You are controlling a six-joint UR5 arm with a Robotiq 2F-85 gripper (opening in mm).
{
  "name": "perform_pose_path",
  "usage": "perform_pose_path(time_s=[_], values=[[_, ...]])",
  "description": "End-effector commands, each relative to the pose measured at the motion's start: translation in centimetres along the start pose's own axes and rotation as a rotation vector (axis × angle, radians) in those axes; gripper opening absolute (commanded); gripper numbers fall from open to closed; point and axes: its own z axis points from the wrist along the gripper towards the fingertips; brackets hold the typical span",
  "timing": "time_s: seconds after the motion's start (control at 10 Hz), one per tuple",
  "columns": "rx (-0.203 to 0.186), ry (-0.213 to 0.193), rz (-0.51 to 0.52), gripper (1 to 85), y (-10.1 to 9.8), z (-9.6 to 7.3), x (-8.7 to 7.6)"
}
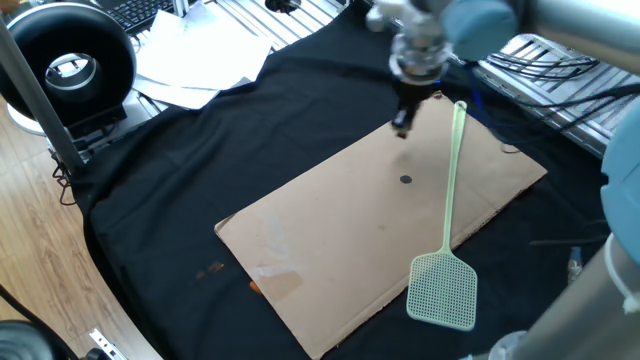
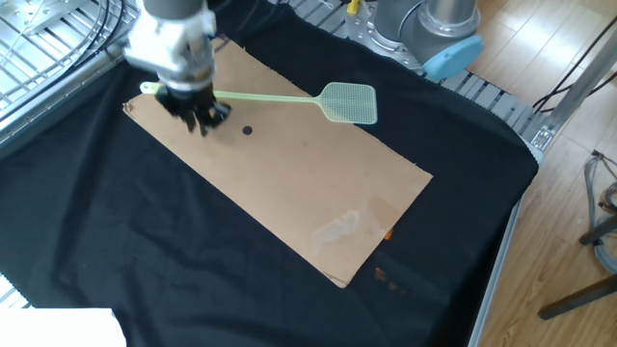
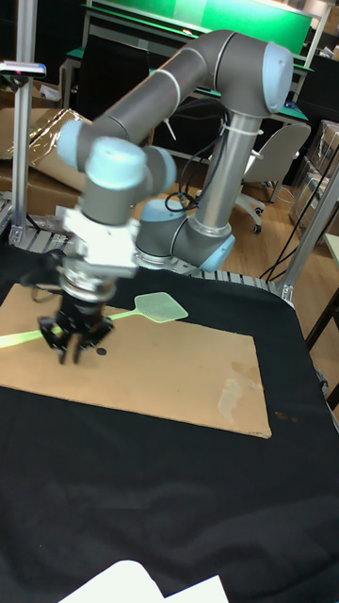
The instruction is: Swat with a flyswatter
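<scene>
wooden floor (image 2: 578, 173) beside the table, a white chair (image 3: 266, 160) and cardboard boxes (image 3: 38, 155) behind, green board (image 3: 250, 14) on far wall

Even, bright indoor light falls from overhead in all three views, with no hard shadows on the cardboard sheet (image 1: 380, 230). The black cloth (image 2: 116, 260) swallows detail and reads as a flat dark mass. The pincer (image 1: 401, 122) and the wrist above it are smeared by motion blur in every view, least in the tall fixed view. Beside the pincer, the flyswatter (image 1: 447, 240) stays sharp. Mild glare sits on the metal rails behind the pincer.
</scene>
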Motion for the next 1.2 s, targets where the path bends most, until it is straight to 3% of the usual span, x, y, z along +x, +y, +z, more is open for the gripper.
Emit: perform_pose_path(time_s=[0.0,0.2,0.4,0.6,0.7,0.8,1.0,1.1], values=[[-0.011,-0.031,0.111,30.0,-3.4,-0.2,4.5],[-0.065,-0.042,0.195,34.3,-3.7,-0.8,5.9],[-0.068,-0.066,0.255,34.3,-4.3,-1.2,5.7],[-0.125,-0.095,0.320,38.7,-2.8,-1.1,3.8],[-0.142,-0.138,0.353,40.3,-2.7,-0.9,2.4],[-0.107,-0.223,0.378,45.7,-3.4,-0.7,0.4],[-0.176,-0.191,0.424,47.0,-2.0,-0.7,1.3],[-0.212,-0.195,0.427,47.3,-1.6,-0.6,1.1]])
